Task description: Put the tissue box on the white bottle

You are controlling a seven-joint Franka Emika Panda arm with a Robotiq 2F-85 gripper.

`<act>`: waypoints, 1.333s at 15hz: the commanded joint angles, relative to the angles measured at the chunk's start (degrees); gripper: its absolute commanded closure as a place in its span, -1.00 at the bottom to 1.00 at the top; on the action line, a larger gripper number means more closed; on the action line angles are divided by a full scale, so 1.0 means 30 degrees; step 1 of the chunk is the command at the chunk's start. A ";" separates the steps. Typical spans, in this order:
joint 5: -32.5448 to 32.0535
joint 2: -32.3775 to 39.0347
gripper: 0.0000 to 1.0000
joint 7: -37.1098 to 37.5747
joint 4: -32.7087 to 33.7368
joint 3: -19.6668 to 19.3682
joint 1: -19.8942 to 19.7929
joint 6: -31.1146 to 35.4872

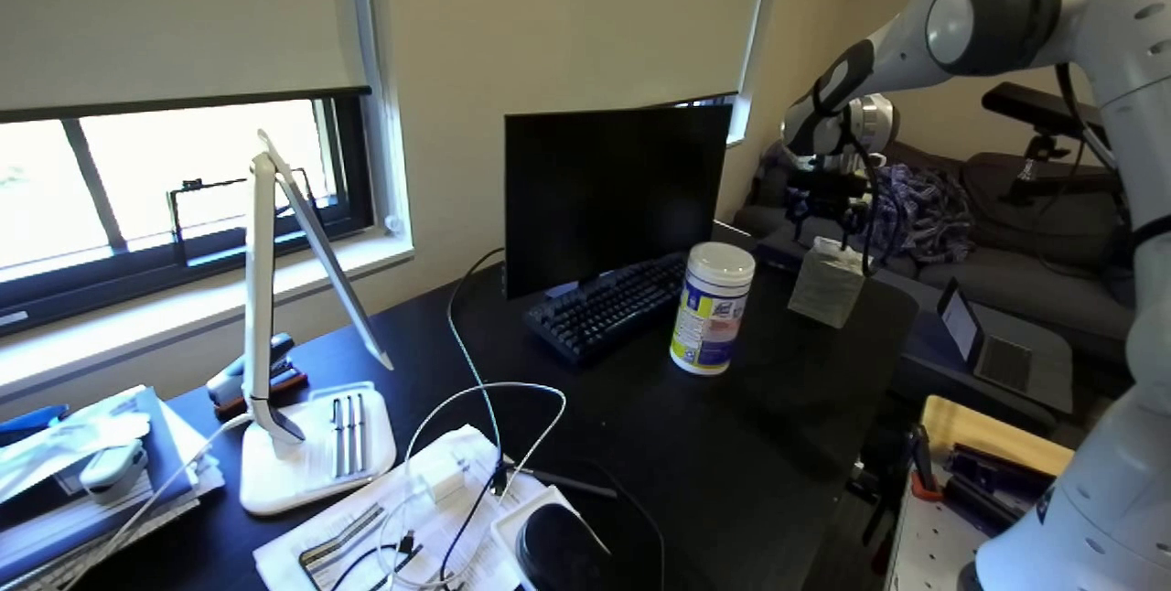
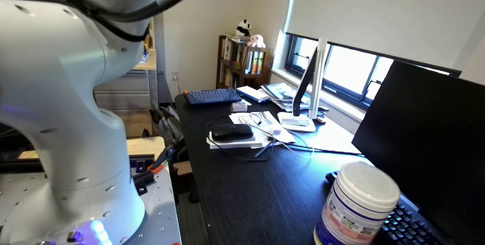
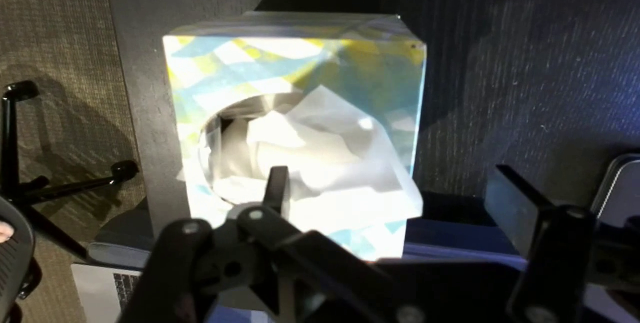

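The tissue box (image 1: pixel 826 286) stands near the far right edge of the dark desk in an exterior view. In the wrist view the box (image 3: pixel 370 70) shows its blue, yellow and white top, with white tissue sticking out of a round opening. My gripper (image 1: pixel 821 230) is just above the box. In the wrist view the gripper (image 3: pixel 392 195) is open; one finger is over the tissue and opening, the other is out past the box's side. I cannot tell if a finger touches the box. The white bottle (image 1: pixel 714 309), a labelled wipes canister, stands upright nearer; it also shows in an exterior view (image 2: pixel 358 203).
A monitor (image 1: pixel 613 198) and a keyboard (image 1: pixel 608 303) stand behind the white bottle. A white desk lamp (image 1: pixel 261 298), papers (image 1: pixel 430 499) and loose cables lie on the near part of the desk. A laptop (image 1: pixel 993 353) is beyond the desk's edge.
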 commanded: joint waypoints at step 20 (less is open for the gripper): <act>-0.0259 -0.1120 1.00 -0.1291 0.0313 -0.0509 -0.0117 -0.1340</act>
